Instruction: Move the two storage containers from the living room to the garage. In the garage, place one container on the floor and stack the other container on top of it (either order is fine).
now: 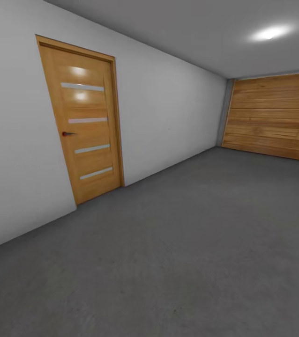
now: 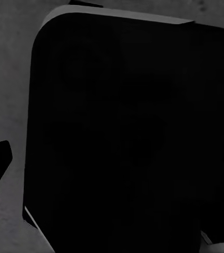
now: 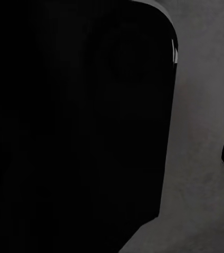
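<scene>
Facing the orange-wood door across bare concrete floor, neither claw's grip state could be told; the base risked clipping that wall.

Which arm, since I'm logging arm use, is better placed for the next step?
Cannot tell, left or right: the head view has garage floor and door; both wrist views face a dark bulk.

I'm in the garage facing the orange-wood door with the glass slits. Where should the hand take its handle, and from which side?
Grip the handle by its short horizontal lever, which sits near the left edge of the door at mid height. Come straight at the door face, closing from above and below the lever. It looks small from here, so its exact shape is uncertain.
</scene>
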Motion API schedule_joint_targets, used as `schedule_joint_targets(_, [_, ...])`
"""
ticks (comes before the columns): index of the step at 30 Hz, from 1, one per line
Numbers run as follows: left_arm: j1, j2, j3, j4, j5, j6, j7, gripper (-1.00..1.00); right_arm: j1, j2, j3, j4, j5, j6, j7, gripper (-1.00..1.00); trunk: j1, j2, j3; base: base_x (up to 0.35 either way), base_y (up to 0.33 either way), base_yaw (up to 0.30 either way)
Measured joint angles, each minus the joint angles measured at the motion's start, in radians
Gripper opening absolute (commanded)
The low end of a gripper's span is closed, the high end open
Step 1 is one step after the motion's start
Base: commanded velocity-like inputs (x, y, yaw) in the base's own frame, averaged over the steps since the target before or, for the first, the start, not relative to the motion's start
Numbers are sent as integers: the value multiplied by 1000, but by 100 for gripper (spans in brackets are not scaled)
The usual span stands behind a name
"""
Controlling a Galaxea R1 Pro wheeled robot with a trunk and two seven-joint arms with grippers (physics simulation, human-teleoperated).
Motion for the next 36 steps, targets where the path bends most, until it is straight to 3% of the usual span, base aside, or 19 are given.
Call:
schedule_joint_targets(8, [0, -1, -1, -1, 2, 2, 1, 100, 0, -1, 3, -1, 0, -9, -1, 100, 0, 0, 0, 321, 0, 0])
schedule_joint_targets(13, [0, -2, -1, -2, 4, 2, 1, 100, 0, -1, 4, -1, 1, -81, -3, 100, 0, 0, 0, 321, 0, 0])
schedule_joint_targets(27, [0, -1, 2, -3, 5, -5, 1, 100, 0, -12, 3, -2, 3, -93, -2, 100, 0, 0, 0, 321, 0, 0])
schedule_joint_targets(28, [0, -1, 0, -3, 5, -5, 1, 100, 0, -5, 4, -2, 53, -93, -2, 100, 0, 0, 0, 321, 0, 0])
schedule_joint_targets(31, [0, -1, 0, -3, 5, -5, 1, 100, 0, -2, 3, -1, 135, -96, -3, 100, 0, 0, 0, 321, 0, 58])
schedule_joint_targets(32, [0, -1, 0, -3, 5, -3, 1, 100, 0, 0, -2, -1, 191, -94, -4, 100, 0, 0, 0, 321, 0, 208])
schedule_joint_targets(36, [0, 0, -1, -4, 5, -2, 1, 100, 0, 0, -7, -1, 199, -90, -5, 100, 0, 0, 0, 321, 0, 249])
